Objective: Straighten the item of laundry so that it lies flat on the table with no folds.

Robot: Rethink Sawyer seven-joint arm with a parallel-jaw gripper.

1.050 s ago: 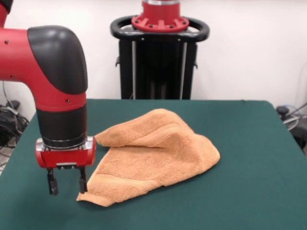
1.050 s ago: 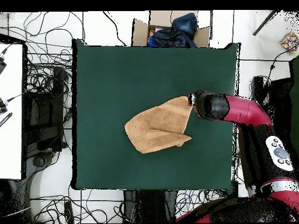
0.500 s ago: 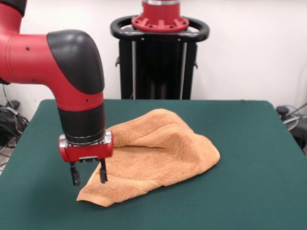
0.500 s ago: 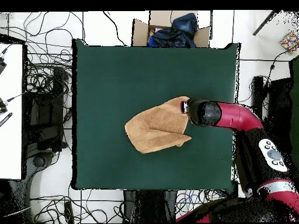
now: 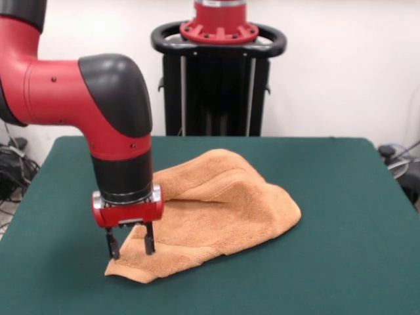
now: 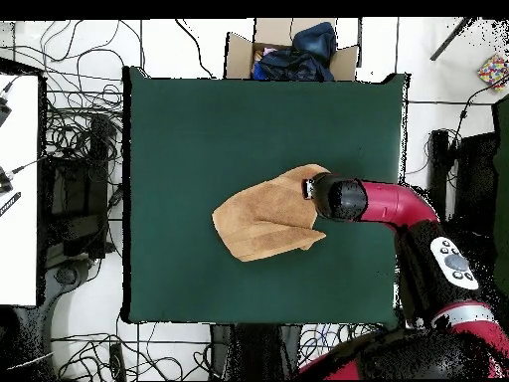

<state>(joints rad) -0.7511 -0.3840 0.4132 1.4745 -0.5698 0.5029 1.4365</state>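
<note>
The item of laundry (image 5: 220, 210) is an orange-tan terry towel, folded over on itself in a rumpled heap near the middle of the dark green table (image 5: 341, 262). In the overhead view the towel (image 6: 263, 214) lies a little right of the table's (image 6: 189, 129) centre. My gripper (image 5: 130, 245) hangs open just above the towel's front left corner, one finger either side of the edge. From overhead the arm's wrist (image 6: 338, 197) covers the towel's right corner, and the gripper itself is hidden under it.
A cardboard box (image 6: 288, 50) with dark clothes stands beyond the table's top edge in the overhead view. Cables cover the floor to the left (image 6: 84, 149). A white desk (image 6: 18, 189) stands at the far left.
My gripper has moved from beside the towel's front left corner to over that corner and dropped lower. The towel has kept its shape.
</note>
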